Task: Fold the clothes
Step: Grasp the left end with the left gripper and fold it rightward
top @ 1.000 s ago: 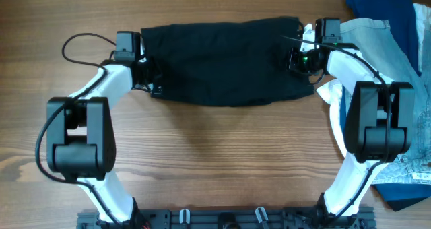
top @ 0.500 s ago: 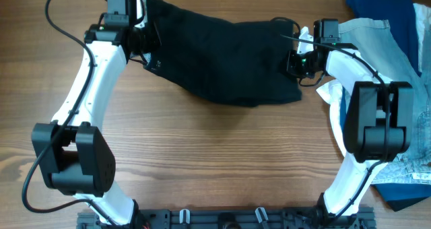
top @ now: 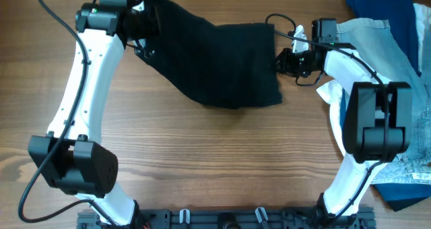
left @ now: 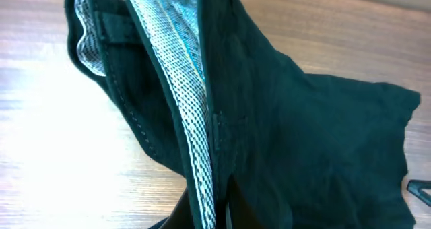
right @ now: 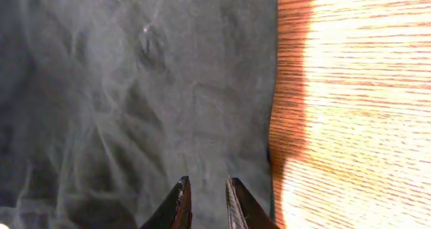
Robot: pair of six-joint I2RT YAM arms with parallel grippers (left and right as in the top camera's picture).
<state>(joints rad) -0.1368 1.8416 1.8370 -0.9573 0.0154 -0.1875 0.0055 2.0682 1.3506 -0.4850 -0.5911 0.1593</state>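
A black garment (top: 222, 60) lies across the far middle of the wooden table. Its left end is lifted and its right edge is flat. My left gripper (top: 143, 21) is shut on the left end, at the far left. In the left wrist view the white-lined waistband (left: 192, 121) runs down into my left gripper (left: 217, 219) and the cloth hangs in folds. My right gripper (top: 278, 62) is at the garment's right edge. In the right wrist view it (right: 205, 199) stands nearly shut, with the grey-looking cloth (right: 135, 87) in the narrow gap.
A pile of other clothes sits at the right edge: a dark blue piece (top: 380, 13), light denim (top: 367, 37), a white piece (top: 332, 92) and a printed one (top: 411, 168). Bare wood (top: 215, 155) fills the near half of the table.
My left gripper has lifted the garment's left end nearly straight up. The garment has slid left and bunched narrower. My right gripper has moved left with the right edge.
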